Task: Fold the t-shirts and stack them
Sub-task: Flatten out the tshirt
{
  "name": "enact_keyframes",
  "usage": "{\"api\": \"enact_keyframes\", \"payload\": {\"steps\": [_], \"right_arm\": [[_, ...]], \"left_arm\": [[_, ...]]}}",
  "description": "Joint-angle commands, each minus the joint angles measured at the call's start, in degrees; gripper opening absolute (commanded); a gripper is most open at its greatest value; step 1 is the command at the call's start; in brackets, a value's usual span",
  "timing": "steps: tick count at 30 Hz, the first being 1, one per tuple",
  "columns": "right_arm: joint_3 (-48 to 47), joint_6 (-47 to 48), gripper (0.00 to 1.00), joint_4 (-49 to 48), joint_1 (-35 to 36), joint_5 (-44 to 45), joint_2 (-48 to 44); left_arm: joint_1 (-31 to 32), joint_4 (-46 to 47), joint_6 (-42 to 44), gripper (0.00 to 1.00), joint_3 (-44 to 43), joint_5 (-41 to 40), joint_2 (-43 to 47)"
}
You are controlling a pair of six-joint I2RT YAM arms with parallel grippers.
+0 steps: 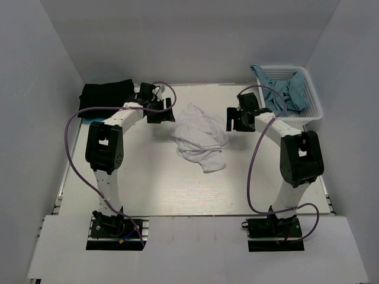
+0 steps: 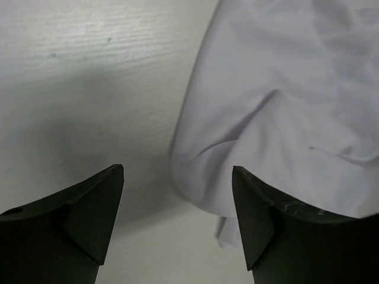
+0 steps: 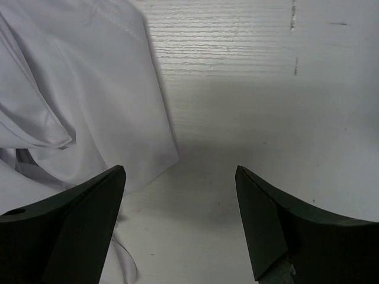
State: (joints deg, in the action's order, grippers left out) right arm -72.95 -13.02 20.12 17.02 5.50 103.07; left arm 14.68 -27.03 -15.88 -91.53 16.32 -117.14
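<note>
The white t-shirt point(image 1: 200, 138) lies crumpled in the middle of the table. The black t-shirt point(image 1: 106, 93) lies folded at the back left corner. My left gripper point(image 1: 161, 110) is open and empty just left of the white shirt; in the left wrist view point(image 2: 177, 177) the shirt's edge point(image 2: 278, 112) lies just ahead, reaching toward the right finger. My right gripper point(image 1: 235, 120) is open and empty just right of the shirt; in the right wrist view point(image 3: 180, 177) the shirt point(image 3: 77, 94) lies ahead on the left, bare table between the jaws.
A white basket point(image 1: 310, 110) with a teal garment point(image 1: 285, 93) stands at the back right. Grey walls enclose the table point(image 1: 154, 183) on three sides. Purple cables loop beside both arms.
</note>
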Motion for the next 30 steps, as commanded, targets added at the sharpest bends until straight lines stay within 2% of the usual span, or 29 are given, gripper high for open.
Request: {"api": "enact_keyframes", "payload": {"steps": [1,5,10,14,18,19,20,21,22,24,28,30], "right_arm": [[-3.43,1.15,0.8,-0.34,1.17,-0.92,1.78],[-3.52,1.41,0.77,-1.84,1.88,-1.72,3.89],[-2.29,2.82,0.76,-4.3,2.58,-2.33,5.74],[-2.02,3.08,0.76,-5.53,3.02,-0.93,6.88],[-2.37,3.09,0.7,-6.32,3.2,-1.19,8.46],[-2.55,3.08,0.66,-6.49,3.29,-1.02,9.16],[-2.46,3.08,0.64,-6.67,3.55,-0.93,9.43],[-2.55,3.35,0.56,-7.37,3.46,-1.01,9.96],[-2.55,3.52,0.42,-7.38,3.38,-1.45,10.13],[-2.98,4.83,0.0,-8.08,3.46,-3.28,10.31],[-4.84,5.02,0.0,-7.02,4.08,-0.5,7.6],[-3.35,5.02,0.0,-10.34,4.25,1.53,1.28]], "left_arm": [[0.26,-3.82,0.59,0.83,2.48,-7.52,2.18],[0.79,-2.86,0.06,0.79,5.92,-8.14,2.18],[3.51,1.71,0.06,0.76,6.97,-0.33,-0.37],[4.75,4.08,0.76,0.7,6.98,-0.32,-2.21],[5.8,2.35,1.29,0.37,5.06,-1.81,-5.28],[5.8,1.81,0.33,0.14,5.04,-2.6,-5.29],[5.8,1.8,0.32,0.03,4.52,-3.39,-5.29],[5.8,1.8,-0.2,0.0,4.51,-3.4,-5.29],[5.8,2.5,-0.2,0.0,4.51,-3.4,-4.42],[5.8,2.5,-0.2,0.0,4.51,-2.69,-3.01],[6.32,1.81,-0.2,0.0,0.13,-4.19,0.85],[6.33,1.01,-0.2,0.0,-3.39,-6.82,4.0]]}}
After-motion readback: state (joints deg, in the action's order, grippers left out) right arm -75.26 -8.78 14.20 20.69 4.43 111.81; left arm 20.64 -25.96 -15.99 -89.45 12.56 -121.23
